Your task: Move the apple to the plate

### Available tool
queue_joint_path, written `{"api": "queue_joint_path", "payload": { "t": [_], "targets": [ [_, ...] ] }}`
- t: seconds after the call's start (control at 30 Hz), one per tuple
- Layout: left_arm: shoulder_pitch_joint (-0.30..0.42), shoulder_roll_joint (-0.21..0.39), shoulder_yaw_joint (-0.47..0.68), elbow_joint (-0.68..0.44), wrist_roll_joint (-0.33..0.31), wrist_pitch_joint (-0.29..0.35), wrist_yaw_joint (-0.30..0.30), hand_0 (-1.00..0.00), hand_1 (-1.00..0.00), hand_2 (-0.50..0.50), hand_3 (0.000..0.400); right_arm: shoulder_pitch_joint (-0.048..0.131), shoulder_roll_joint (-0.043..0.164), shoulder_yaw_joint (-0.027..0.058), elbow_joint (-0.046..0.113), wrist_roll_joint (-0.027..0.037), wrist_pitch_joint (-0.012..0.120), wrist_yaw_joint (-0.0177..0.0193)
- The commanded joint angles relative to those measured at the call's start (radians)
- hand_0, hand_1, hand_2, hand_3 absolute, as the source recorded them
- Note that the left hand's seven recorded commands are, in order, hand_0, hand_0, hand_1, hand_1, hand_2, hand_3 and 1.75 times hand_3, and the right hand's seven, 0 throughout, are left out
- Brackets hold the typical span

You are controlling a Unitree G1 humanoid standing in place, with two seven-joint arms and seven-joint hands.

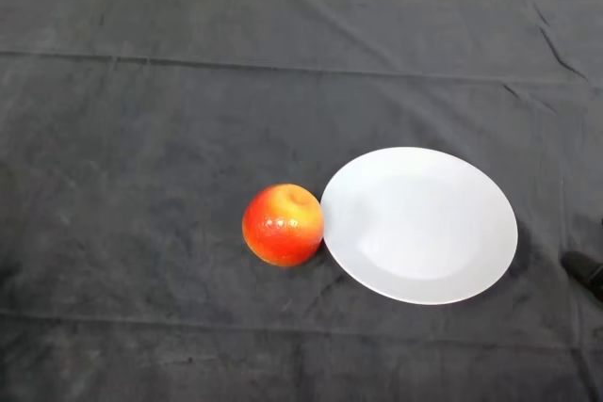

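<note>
A red and yellow apple [283, 224] sits on the dark cloth near the middle of the table. A white plate [419, 224] lies just to its right, its left rim touching or almost touching the apple. The plate holds nothing.
The dark cloth [141, 138] covers the whole table, with creases across the back and front. A small dark object [586, 272] shows at the right edge of the view, past the plate.
</note>
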Motion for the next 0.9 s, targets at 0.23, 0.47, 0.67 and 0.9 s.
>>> {"api": "queue_joint_path", "payload": {
  "t": [0.23,0.47,0.67,0.9],
  "targets": [
    [-0.065,0.014,-0.002,0.041,0.03,-0.051,-0.003,0.0,0.0,0.0,0.0,-0.03,-0.045,-0.0054,0.026,-0.0159,0.001,0.0146],
    [-0.077,0.008,-0.018,0.031,0.044,-0.08,-0.011,0.0,0.0,0.0,0.0,-0.031,-0.045,-0.0065,0.027,-0.0176,0.001,0.0153],
    [-0.082,0.0,-0.034,0.009,0.056,-0.097,-0.022,0.0,0.0,0.0,0.0,-0.031,-0.045,-0.0074,0.027,-0.0189,0.001,0.0158],
    [-0.077,-0.011,-0.059,-0.057,0.069,-0.092,-0.038,0.0,0.0,0.0,0.0,-0.031,-0.045,-0.0084,0.027,-0.0204,0.001,0.0161]
  ]
}}
